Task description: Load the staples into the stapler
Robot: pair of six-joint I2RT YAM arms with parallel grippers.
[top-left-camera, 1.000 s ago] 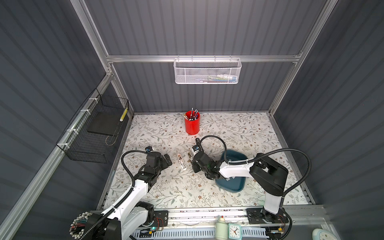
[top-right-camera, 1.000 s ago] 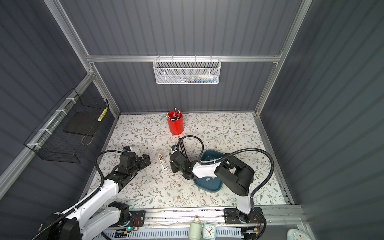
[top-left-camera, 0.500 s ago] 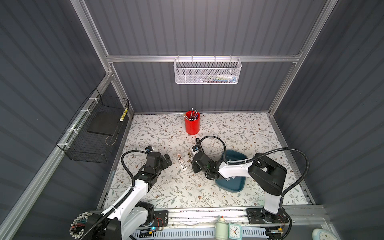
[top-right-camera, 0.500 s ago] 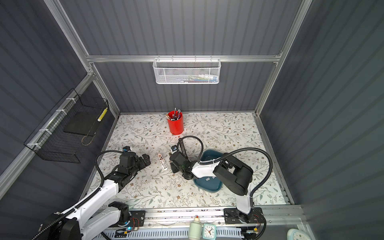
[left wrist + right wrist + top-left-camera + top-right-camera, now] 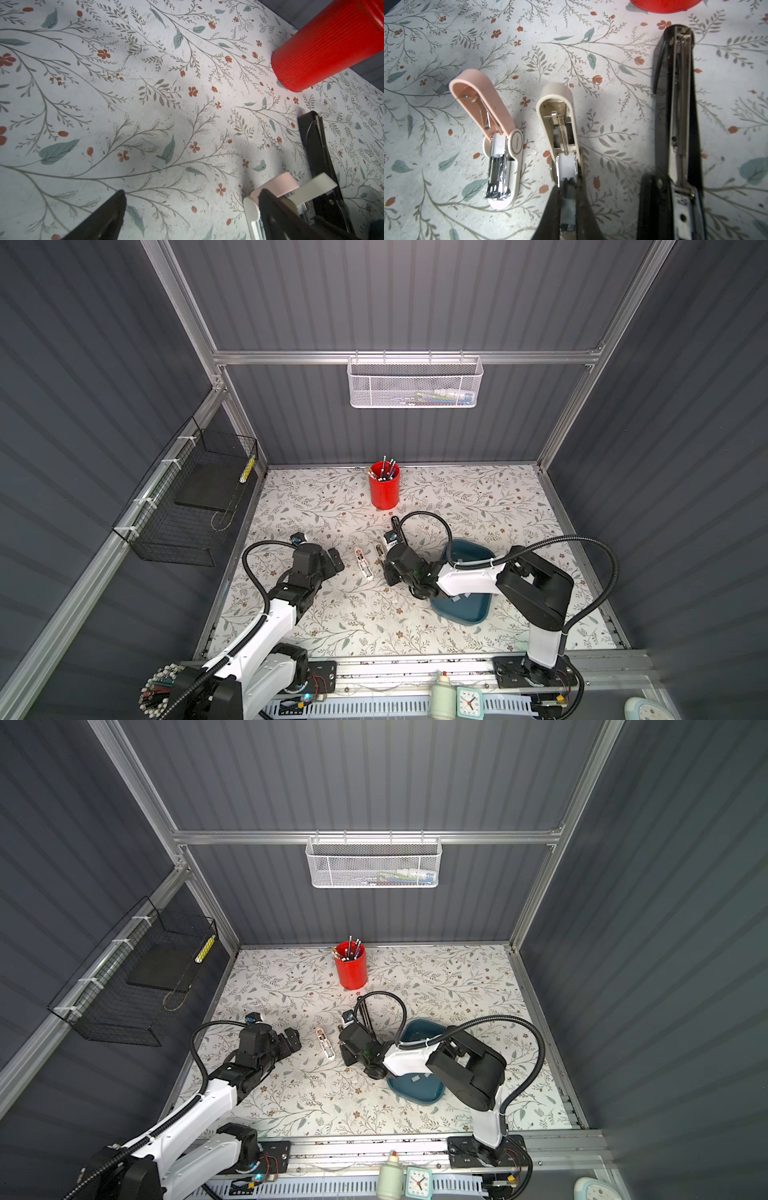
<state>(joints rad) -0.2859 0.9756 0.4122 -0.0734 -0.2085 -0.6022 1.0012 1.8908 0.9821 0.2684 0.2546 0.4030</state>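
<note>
Your left gripper (image 5: 191, 193) hangs wide open and empty, a loose staple strip (image 5: 159, 164) on the mat (image 5: 83, 83) just ahead, while your right gripper (image 5: 568, 193), pinched on what looks like a second staple strip (image 5: 568, 209), sits in line with the beige stapler (image 5: 560, 124) and its open channel.

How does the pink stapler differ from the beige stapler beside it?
The pink stapler lies free; the right hand is shut at the beige stapler's front end. The pink stapler's shiny metal channel is exposed; the beige stapler's is mostly hidden by the fingers. The pink stapler's lid angles off its base; the beige stapler's runs roughly in line. Both lie lid-open on the floral mat.
</note>
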